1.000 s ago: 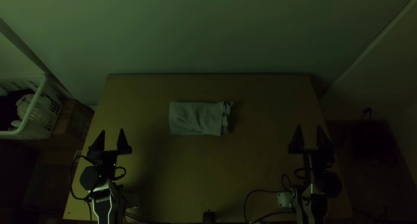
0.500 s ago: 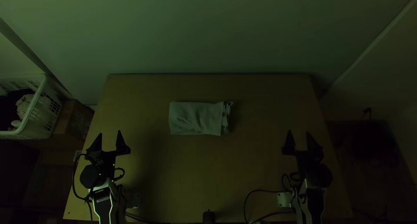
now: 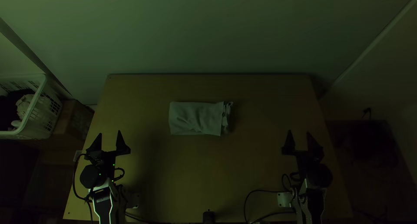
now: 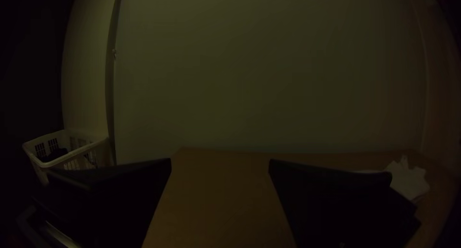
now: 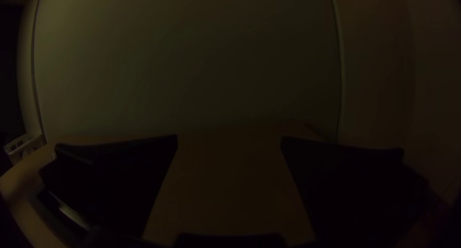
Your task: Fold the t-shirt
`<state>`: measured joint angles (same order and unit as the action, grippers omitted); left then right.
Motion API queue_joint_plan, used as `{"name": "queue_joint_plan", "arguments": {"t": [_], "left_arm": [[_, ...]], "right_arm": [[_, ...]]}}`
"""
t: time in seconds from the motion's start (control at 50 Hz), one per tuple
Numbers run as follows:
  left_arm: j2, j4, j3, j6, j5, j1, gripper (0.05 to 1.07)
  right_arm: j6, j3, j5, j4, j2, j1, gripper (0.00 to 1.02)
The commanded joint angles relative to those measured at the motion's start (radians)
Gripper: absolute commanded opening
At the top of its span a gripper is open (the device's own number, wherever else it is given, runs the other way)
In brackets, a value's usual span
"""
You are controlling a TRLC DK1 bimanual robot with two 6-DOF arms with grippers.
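The top view shows a pale grey cloth t-shirt [image 3: 195, 118] lying flat as a compact rectangle on the light wooden table [image 3: 208, 172], a little left of centre and nearer the far edge than the near one. Its right end shows loose, uneven layers. Bare wood surrounds it on every side. The left black two-fingered gripper [image 3: 109, 133] is near the table's left edge, fingers well apart; the right black two-fingered gripper [image 3: 299, 132] is toward the right edge, also spread. Both are apart from the shirt. A white slotted plastic basket [image 3: 41, 115] holding cloth stands past the left edge.

The left wrist view shows wood between the left gripper's [image 4: 220, 159] parted fingers.

The right wrist view shows the right gripper's [image 5: 229, 136] fingers parted over wood.
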<state>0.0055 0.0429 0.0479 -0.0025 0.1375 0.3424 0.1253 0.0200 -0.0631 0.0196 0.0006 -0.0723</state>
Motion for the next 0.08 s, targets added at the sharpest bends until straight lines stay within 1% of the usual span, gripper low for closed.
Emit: {"name": "queue_joint_plan", "arguments": {"t": [0.0,0.06], "left_arm": [[-0.006,-0.020,-0.049,0.013,-0.001,-0.003,1.03],[-0.006,-0.020,-0.048,0.013,-0.001,0.003,1.03]], "right_arm": [[-0.012,-0.012,0.006,-0.018,-0.004,0.000,0.99],[-0.012,-0.012,0.006,-0.018,-0.004,0.000,0.99]]}}
